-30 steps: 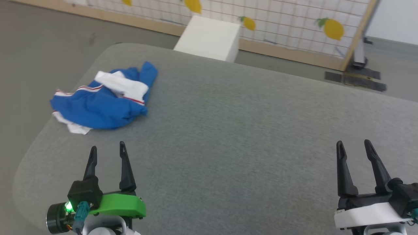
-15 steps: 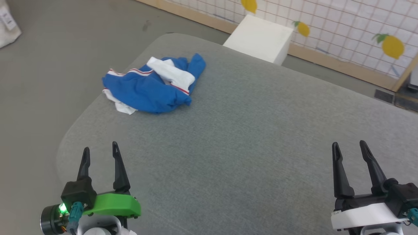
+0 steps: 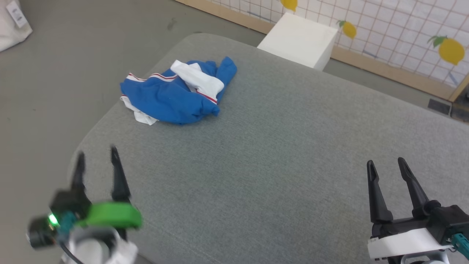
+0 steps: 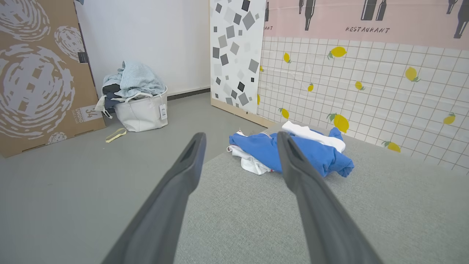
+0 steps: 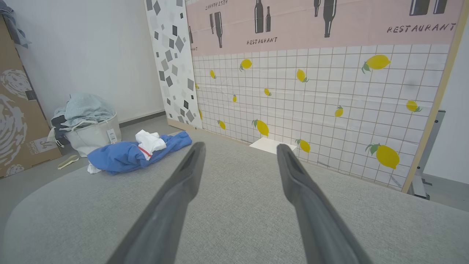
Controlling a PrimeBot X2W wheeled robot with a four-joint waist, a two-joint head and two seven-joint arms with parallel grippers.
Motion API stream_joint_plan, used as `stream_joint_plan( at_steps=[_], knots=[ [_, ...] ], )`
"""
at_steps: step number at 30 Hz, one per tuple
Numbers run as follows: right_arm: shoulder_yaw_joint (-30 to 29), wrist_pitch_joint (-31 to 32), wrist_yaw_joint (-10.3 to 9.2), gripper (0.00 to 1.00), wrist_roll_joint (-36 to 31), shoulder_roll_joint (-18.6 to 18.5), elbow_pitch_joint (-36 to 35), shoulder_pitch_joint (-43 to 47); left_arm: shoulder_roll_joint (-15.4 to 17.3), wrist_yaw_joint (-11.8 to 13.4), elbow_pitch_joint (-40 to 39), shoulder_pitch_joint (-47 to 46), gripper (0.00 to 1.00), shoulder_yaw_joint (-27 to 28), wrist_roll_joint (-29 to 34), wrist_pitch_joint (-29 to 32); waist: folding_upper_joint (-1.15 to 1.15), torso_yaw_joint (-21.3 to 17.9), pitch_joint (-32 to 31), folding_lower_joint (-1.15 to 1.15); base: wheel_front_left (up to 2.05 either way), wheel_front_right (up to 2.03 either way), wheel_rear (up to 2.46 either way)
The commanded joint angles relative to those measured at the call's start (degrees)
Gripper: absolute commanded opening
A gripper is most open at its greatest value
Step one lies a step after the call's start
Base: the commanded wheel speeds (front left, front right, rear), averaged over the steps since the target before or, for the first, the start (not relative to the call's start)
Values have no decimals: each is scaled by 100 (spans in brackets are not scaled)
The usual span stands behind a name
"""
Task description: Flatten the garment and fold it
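Observation:
The garment is a crumpled bright blue shirt with white sleeve parts and red-and-white striped trim, lying in a heap near the far left corner of the grey table. It also lies ahead of my fingers in the left wrist view, garment, and to the left in the right wrist view, garment. My left gripper hovers open and blurred at the lower left, well short of the shirt. At the lower right my right gripper stands open with nothing between its fingers.
A white box stands on the floor behind the table, in front of a lemon-patterned tiled panel. A white laundry basket full of clothes and a cardboard panel stand on the floor to the left.
The head camera has swung left, shifting the whole picture right. My left gripper has risen and moved forward toward the garment, now blurred. The right gripper has barely moved.

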Motion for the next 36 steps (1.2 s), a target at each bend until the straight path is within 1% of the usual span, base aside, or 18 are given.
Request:
stream_joint_plan(
  at_steps=[1, 4, 5, 6, 12, 15, 16, 18, 20, 23, 25, 26, 29, 33, 35, 36],
  knots=[
    [-7, -30, -10, 100, -73, -3, -28, -88, 151, -113, 86, -367, 100, 103, 67, -22, 0, -115, 130, 0, 0, 0, 0],
    [-9, -30, -10, 100, -156, -3, -64, -172, 379, -318, 504, -982, 100, 332, -54, -22, 0, -239, 295, 0, 0, 0, 0],
    [-2, -30, -10, 100, -192, -3, -76, -205, 509, -387, 699, -1225, 100, 355, -24, -22, 0, -307, 376, 0, 0, 0, 0],
    [-5, -30, -10, 100, -222, -3, -88, -230, 579, -415, 790, -1433, 100, 377, -12, -22, 0, -360, 440, 0, 0, 0, 0],
    [-87, -30, -10, 100, -444, -3, -226, -493, 1057, -741, 1574, -2697, 100, 534, -172, -19, 0, -808, 1090, 0, 0, 0, 0],
    [-126, -30, -10, 100, -548, -3, -311, -670, 1369, -909, 2148, -3350, 100, 611, -340, 232, 0, -1070, 1474, 0, 0, 0, 0],
    [-154, -30, -10, 100, -566, -3, -334, -712, 1415, -967, 2303, -3554, 100, 642, -454, 324, 0, -1122, 1557, 0, 0, 0, 0],
    [-182, -30, -10, 100, -591, -3, -372, -792, 1595, -1080, 2681, -3976, 100, 664, -655, 672, 0, -1254, 1742, 0, 0, 0, 0],
    [-172, -30, -10, 100, -626, -3, -416, -880, 1796, -1182, 3091, -4382, 100, 616, -888, 1204, 0, -1403, 1929, 0, 0, 0, 0],
    [-186, -30, -10, 100, -663, -3, -491, -1012, 2143, -1250, 3510, -4812, 100, 311, -981, 1953, 0, -1581, 2190, 0, 0, 0, 0],
    [-206, -30, -10, 100, -674, -3, -547, -1108, 2254, -1267, 3685, -5039, 100, 100, -1174, 2476, 0, -1697, 2359, 0, 0, 0, 0],
    [-222, -30, -10, 100, -676, -3, -570, -1147, 2292, -1270, 3708, -5120, 100, -59, -1293, 2714, 0, -1740, 2426, 0, 0, 0, 0],
    [-198, -30, -10, 100, -684, -3, -655, -1257, 2578, -1273, 3723, -5283, 100, -626, -1673, 3478, 0, -1887, 2662, 0, 0, 0, 0],
    [-176, -30, -10, 100, -700, -3, -796, -1380, 3113, -1274, 3660, -5393, 100, -1390, -2291, 4407, 0, -2083, 2962, 0, 0, 0, 0],
    [-179, -30, -10, 100, -716, -3, -834, -1424, 3312, -1274, 3655, -5408, 100, -1699, -2693, 4950, 0, -2167, 3080, 0, 0, 0, 0],
    [-186, -30, -10, 100, -725, -3, -847, -1433, 3409, -1274, 3641, -5427, 100, -1780, -2852, 5117, 0, -2195, 3131, 0, 0, 0, 0]
  ],
)
